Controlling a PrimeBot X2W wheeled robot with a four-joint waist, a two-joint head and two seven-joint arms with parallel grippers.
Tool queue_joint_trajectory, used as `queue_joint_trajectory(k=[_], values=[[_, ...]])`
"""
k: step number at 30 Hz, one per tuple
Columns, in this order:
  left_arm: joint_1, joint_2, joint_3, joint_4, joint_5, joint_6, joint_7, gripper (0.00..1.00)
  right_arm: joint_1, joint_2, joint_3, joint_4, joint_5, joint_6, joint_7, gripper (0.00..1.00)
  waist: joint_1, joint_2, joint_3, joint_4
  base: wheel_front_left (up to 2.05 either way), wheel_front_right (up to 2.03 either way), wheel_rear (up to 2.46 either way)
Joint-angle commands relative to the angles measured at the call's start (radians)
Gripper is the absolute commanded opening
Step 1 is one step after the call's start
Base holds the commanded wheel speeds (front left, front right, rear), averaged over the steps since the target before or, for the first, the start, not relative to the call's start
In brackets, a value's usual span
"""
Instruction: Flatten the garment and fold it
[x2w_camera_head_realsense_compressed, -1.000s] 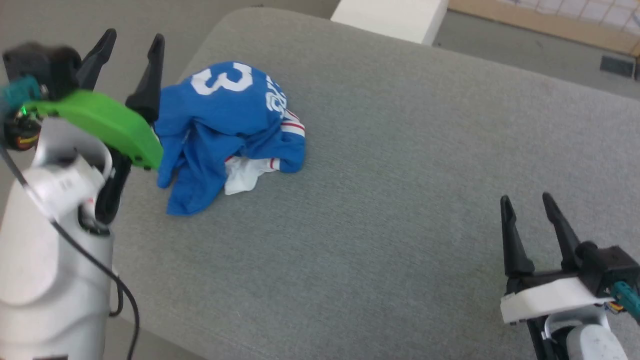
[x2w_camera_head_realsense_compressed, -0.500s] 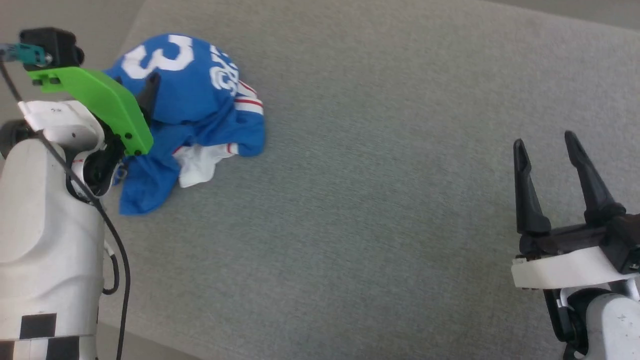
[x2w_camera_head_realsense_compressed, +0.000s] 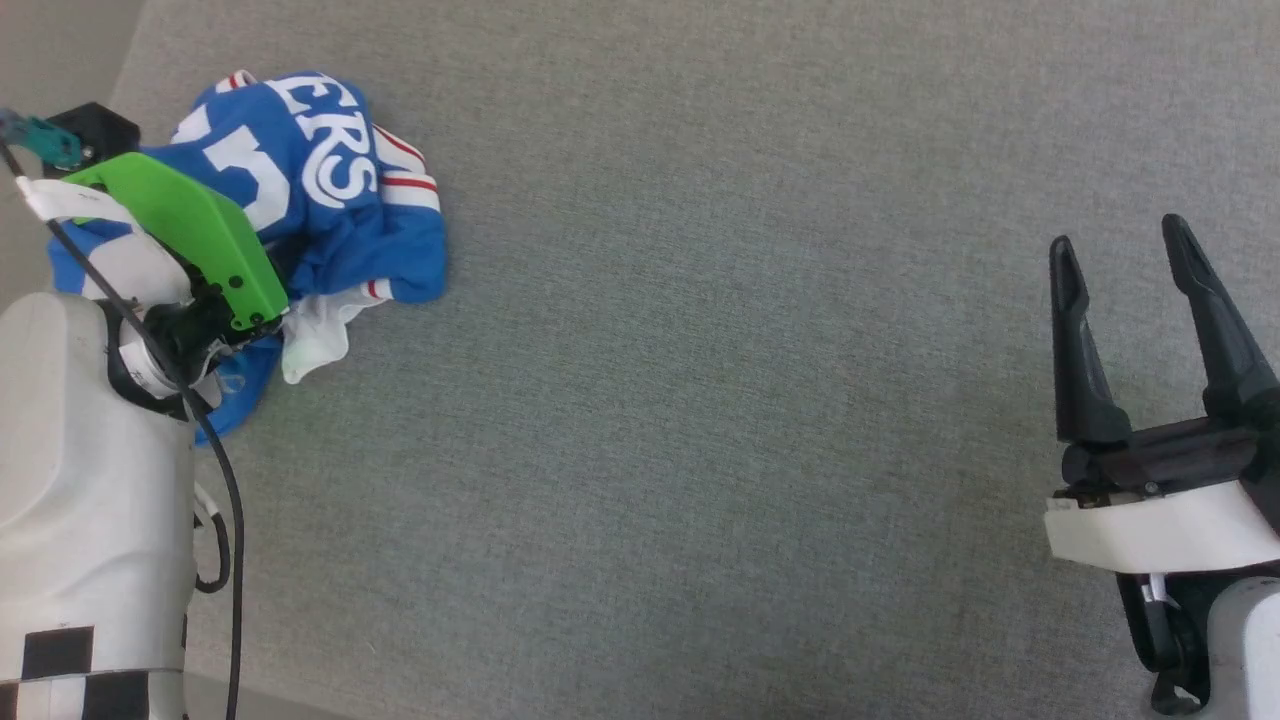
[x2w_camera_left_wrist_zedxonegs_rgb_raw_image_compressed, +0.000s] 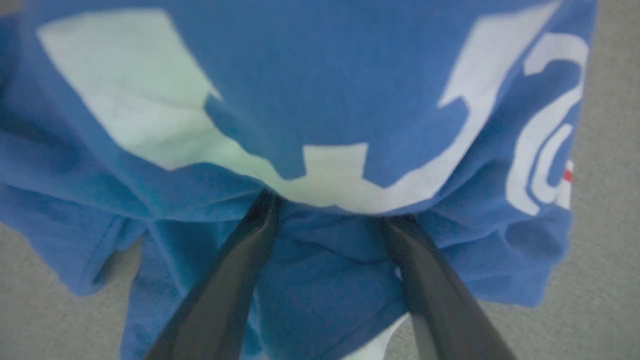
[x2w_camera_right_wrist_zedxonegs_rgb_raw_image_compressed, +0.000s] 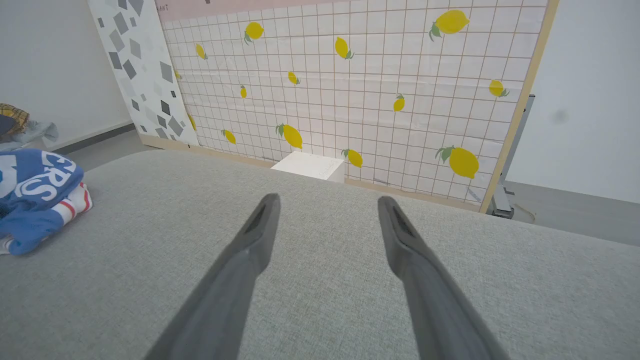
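1. Head view: I see the garment (x2w_camera_head_realsense_compressed: 330, 190) bunched in a heap at the far left of the grey padded surface (x2w_camera_head_realsense_compressed: 720, 420). Blue cloth is uppermost, with white lettering and red-and-white striped trim showing. My left arm's green bracket (x2w_camera_head_realsense_compressed: 190, 230) sits over the heap's near-left part. The right gripper (x2w_camera_head_realsense_compressed: 1118, 238) is well apart at the lower right, its fingers spread and released.
2. Left wrist view: the left gripper (x2w_camera_left_wrist_zedxonegs_rgb_raw_image_compressed: 330, 212) has both fingers spread wide. Their tips are tucked under a fold of blue cloth carrying a big white numeral. Cloth lies between them, but I see no pinch.
3. Right wrist view: my right fingers stand apart over the grey surface, with the garment at the far left edge. A lemon-print tiled panel (x2w_camera_right_wrist_zedxonegs_rgb_raw_image_compressed: 350, 75) and a white box (x2w_camera_right_wrist_zedxonegs_rgb_raw_image_compressed: 310, 167) stand beyond.
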Motion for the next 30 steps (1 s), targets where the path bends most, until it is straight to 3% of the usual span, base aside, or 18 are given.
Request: queue_joint_trajectory(k=[1, 15, 24, 30], values=[[0.012, -0.004, 0.004, 0.0, -0.013, 0.003, -0.005, 0.0, -0.016, -0.005, -0.001, -0.008, 0.007, -0.002, 0.004, 1.0, -0.0001, 0.0, 0.015, -0.007, 0.0, 0.0, 0.0], [-0.007, 0.04, 0.02, 0.005, -0.03, -0.073, -0.103, 0.0, -0.027, 0.009, 0.007, 0.034, 0.026, -0.002, -0.021, 1.0, -0.0001, 0.0, -0.058, -0.015, 0.0, 0.0, 0.0], [-0.058, 0.067, 0.007, -0.042, -0.024, -0.159, -0.228, 0.0, 0.003, 0.03, 0.016, 0.113, 0.053, -0.002, -0.077, 1.0, -0.0001, 0.0, -0.205, -0.029, 0.0, 0.0, 0.0], [-0.114, 0.049, -0.021, -0.105, -0.027, -0.185, -0.289, 0.0, 0.035, 0.035, 0.012, 0.163, 0.088, -0.002, -0.111, 1.0, -0.0001, 0.0, -0.32, -0.041, 0.0, 0.0, 0.0]])
